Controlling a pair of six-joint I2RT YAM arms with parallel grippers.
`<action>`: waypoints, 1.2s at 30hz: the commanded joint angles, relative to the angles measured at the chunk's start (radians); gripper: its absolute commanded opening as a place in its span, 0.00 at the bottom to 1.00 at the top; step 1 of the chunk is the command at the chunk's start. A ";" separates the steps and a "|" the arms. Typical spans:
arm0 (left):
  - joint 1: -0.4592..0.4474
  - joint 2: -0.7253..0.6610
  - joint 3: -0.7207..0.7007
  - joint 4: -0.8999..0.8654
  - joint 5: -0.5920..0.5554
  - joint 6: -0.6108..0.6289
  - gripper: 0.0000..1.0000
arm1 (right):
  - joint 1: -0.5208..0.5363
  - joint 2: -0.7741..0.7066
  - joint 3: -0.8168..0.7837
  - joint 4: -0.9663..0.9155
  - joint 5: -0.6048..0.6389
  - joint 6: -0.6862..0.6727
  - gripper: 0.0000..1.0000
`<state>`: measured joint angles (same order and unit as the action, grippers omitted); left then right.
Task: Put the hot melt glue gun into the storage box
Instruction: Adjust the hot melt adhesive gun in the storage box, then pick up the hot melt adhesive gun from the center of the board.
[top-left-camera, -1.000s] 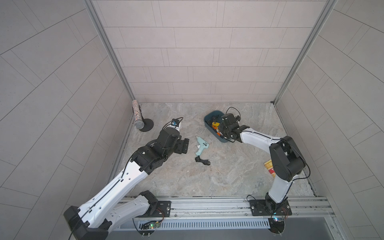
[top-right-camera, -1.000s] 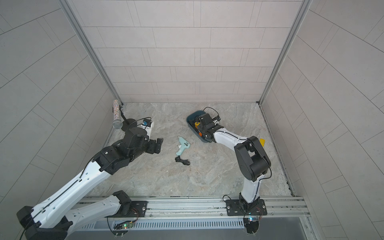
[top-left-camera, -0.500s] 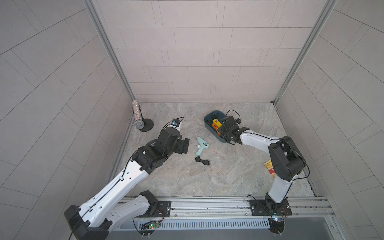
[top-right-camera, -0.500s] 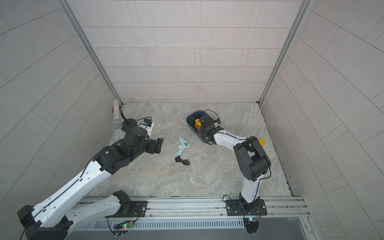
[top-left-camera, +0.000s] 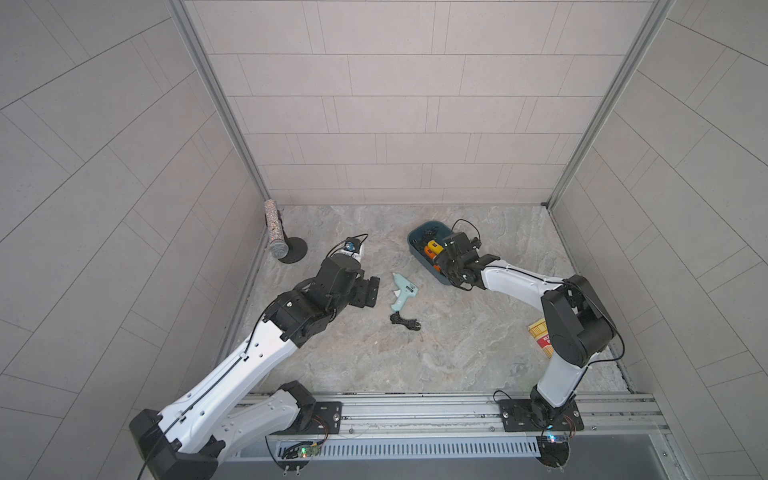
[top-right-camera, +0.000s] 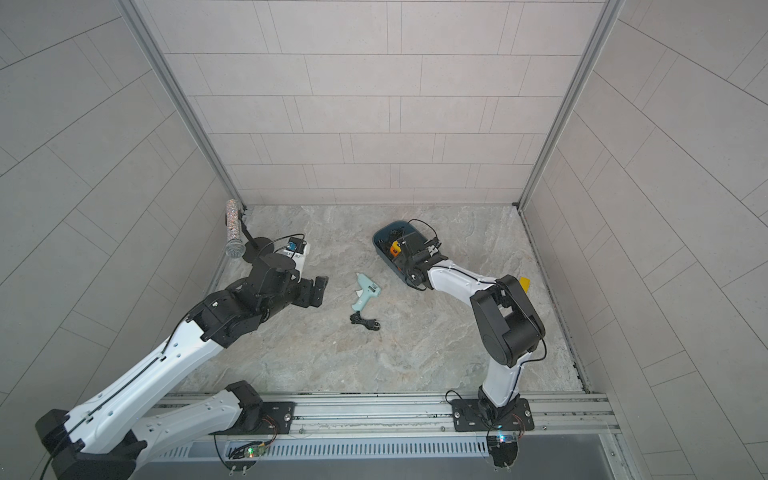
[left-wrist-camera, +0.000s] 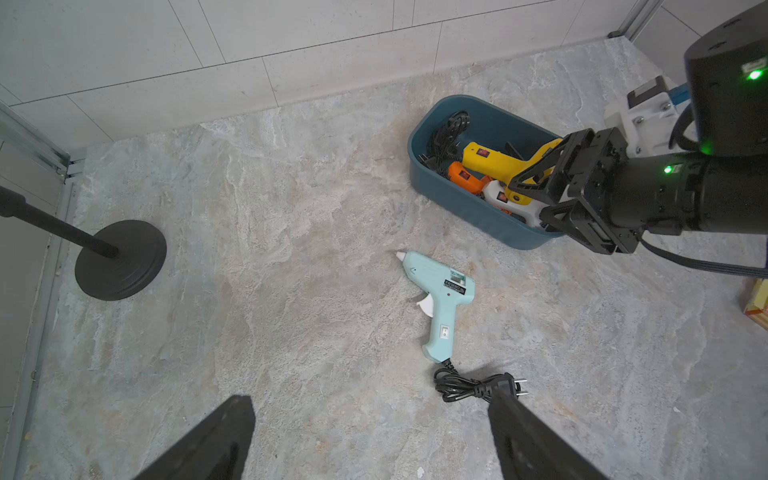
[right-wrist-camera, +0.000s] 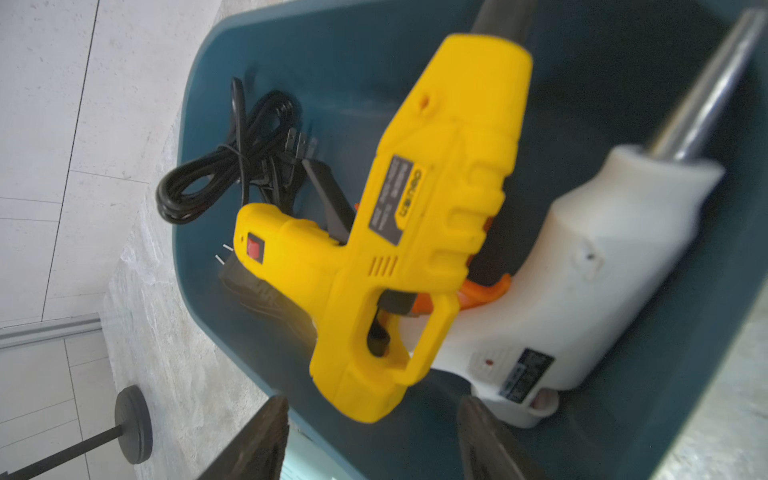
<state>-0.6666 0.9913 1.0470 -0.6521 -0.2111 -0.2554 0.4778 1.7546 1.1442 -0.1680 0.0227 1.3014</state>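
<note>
The pale blue glue gun (left-wrist-camera: 442, 291) lies flat on the surface, outside the storage box (left-wrist-camera: 465, 216) and near its wall. Its nozzle slants toward the back wall. Its handle points back toward my base, with the bundled cord (left-wrist-camera: 473, 386) at its end. My left tool (top-left-camera: 369, 292) is the nearer one, just left of the gun, jaws spread wide and empty. My right tool (right-wrist-camera: 370, 440) hangs over the box, jaws parted, gripping nothing; the yellow glue gun (right-wrist-camera: 415, 249) lies inside. I judge the left should reach.
</note>
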 joint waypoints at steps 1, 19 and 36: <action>0.007 -0.001 0.039 -0.003 -0.001 -0.007 0.96 | 0.015 -0.047 -0.002 -0.098 -0.006 -0.026 0.73; 0.006 0.014 0.052 -0.010 0.000 -0.007 0.96 | 0.017 -0.209 -0.001 -0.209 0.036 -0.115 0.78; -0.094 0.299 0.015 -0.016 0.176 -0.146 0.92 | -0.178 -0.525 -0.098 -0.361 0.112 -0.387 0.79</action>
<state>-0.7330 1.2602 1.0706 -0.6518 -0.0715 -0.3603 0.3374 1.2598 1.0660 -0.4736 0.1322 0.9863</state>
